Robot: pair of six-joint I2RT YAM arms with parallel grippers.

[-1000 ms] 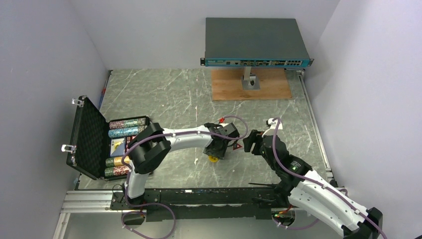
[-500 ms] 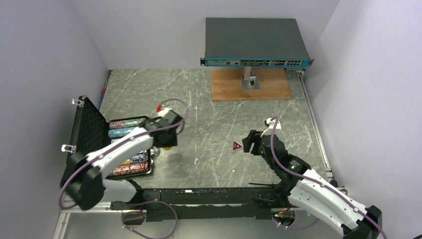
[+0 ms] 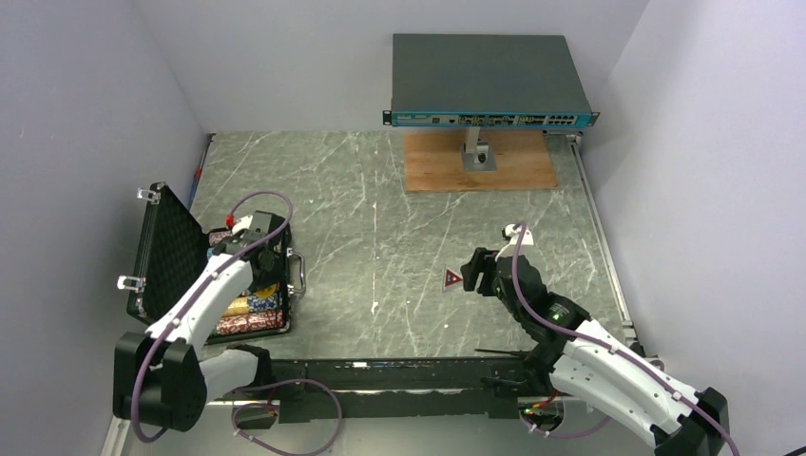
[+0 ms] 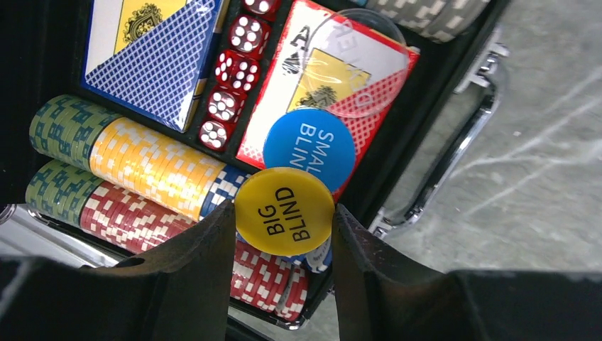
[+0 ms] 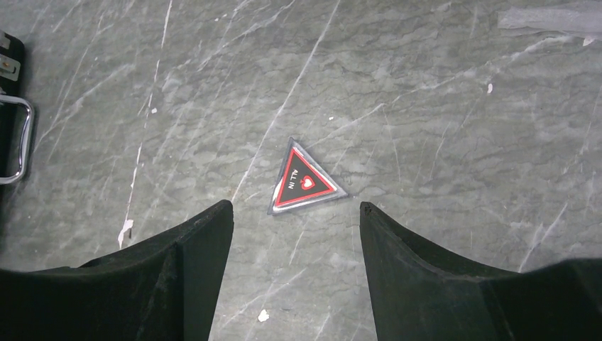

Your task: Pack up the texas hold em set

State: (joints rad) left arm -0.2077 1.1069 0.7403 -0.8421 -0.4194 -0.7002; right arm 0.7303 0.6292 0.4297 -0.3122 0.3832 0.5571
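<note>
The yellow disc [image 4: 284, 211], marked BIG BLIND, is clamped edge to edge between the two fingers of the left tool [image 4: 283, 213], which is closed on it. The disc hangs over the open briefcase [image 3: 168, 249], above the rows of chips [image 4: 152, 167], and partly overlaps the blue disc [image 4: 309, 148] lying on the red card box [image 4: 273, 121]. The briefcase sits at the left edge of the table [image 3: 380, 190], toward the near-left corner, lid raised leftward. The red triangular token [image 5: 304, 183] lies flat on the table right of centre, just ahead of the gap between the parted, empty fingers of the right tool [image 5: 294, 206].
</note>
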